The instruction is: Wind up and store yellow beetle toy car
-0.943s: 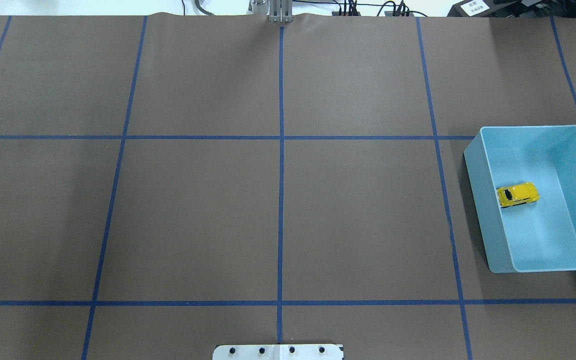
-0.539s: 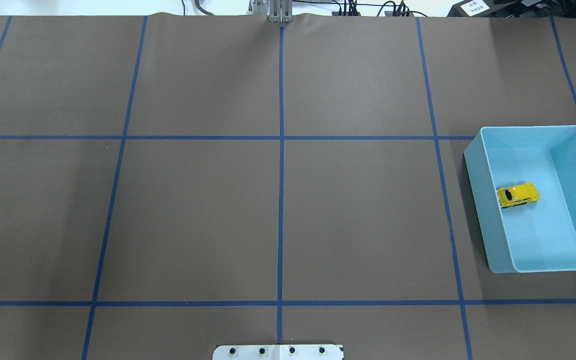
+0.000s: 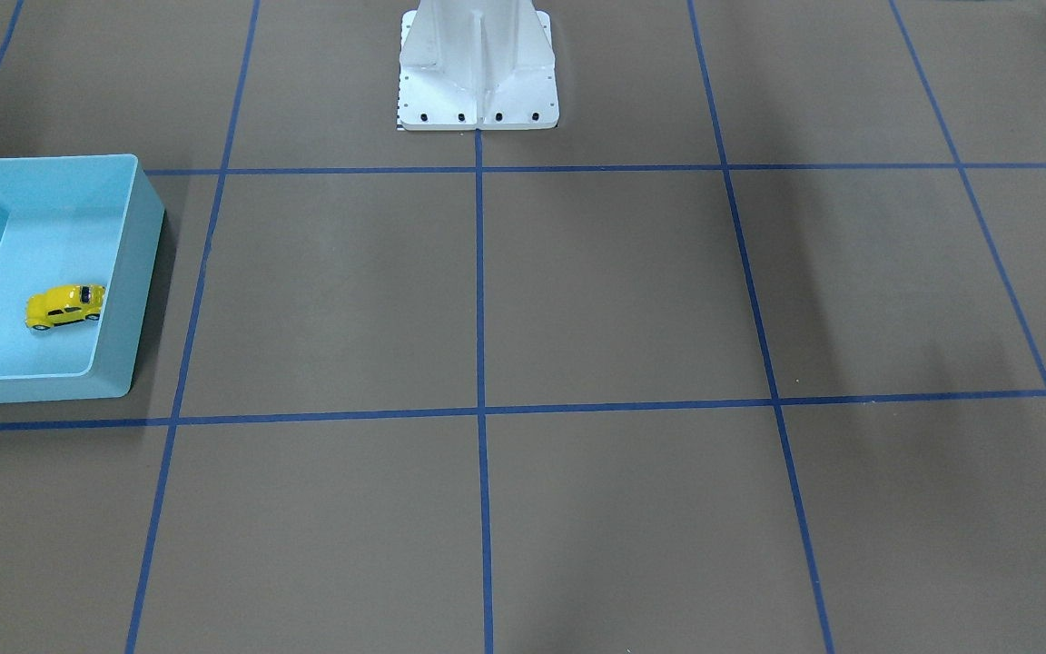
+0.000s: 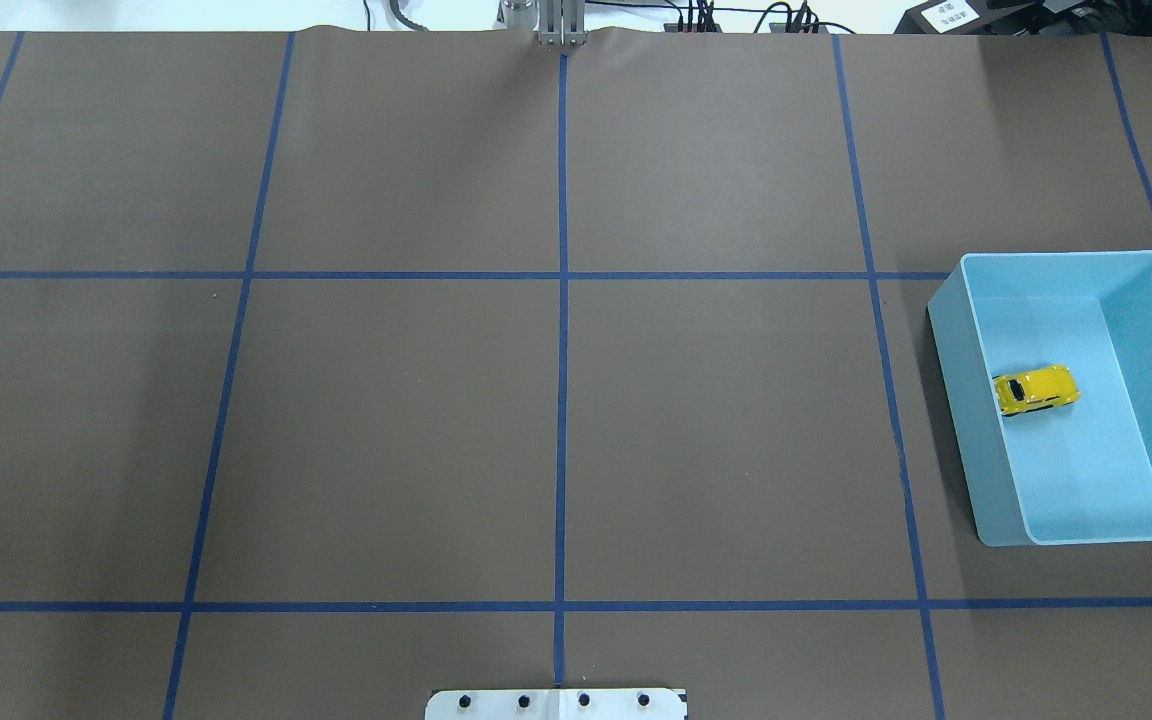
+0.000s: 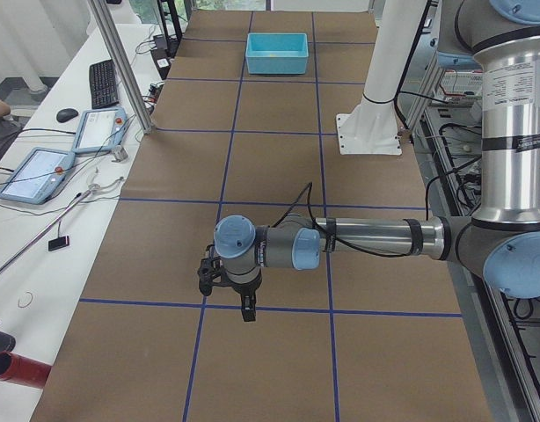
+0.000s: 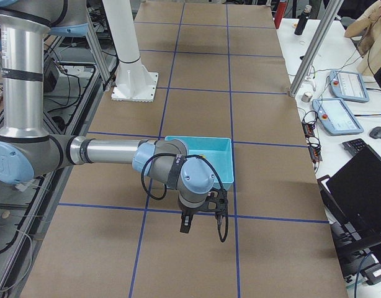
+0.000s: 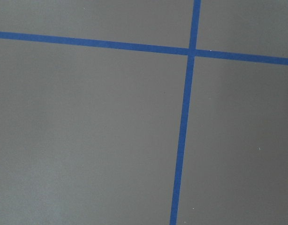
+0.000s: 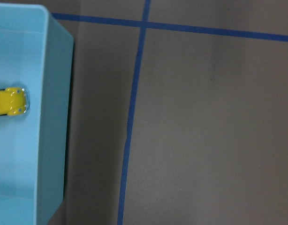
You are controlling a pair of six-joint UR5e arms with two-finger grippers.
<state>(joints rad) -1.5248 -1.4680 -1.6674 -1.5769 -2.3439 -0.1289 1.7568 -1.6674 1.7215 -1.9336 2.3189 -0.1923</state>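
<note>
Placement: the yellow beetle toy car [image 4: 1036,389] stands on its wheels inside the light-blue bin [image 4: 976,420], with its long axis across the bin's shorter span. The right gripper [image 6: 190,217] hangs just outside the bin, so the car lies sideways from its jaws, beyond the nearest wall. The left gripper [image 5: 226,290] is well apart. Whether either pair of jaws is parted cannot be told. Storing appears complete.

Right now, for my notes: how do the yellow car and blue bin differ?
The yellow beetle toy car is tiny, the light-blue bin far larger. The car is rounded and glossy yellow; the bin is boxy and open-topped. The car stands inside; the bin holds it. Both are on the robot's right.
</note>
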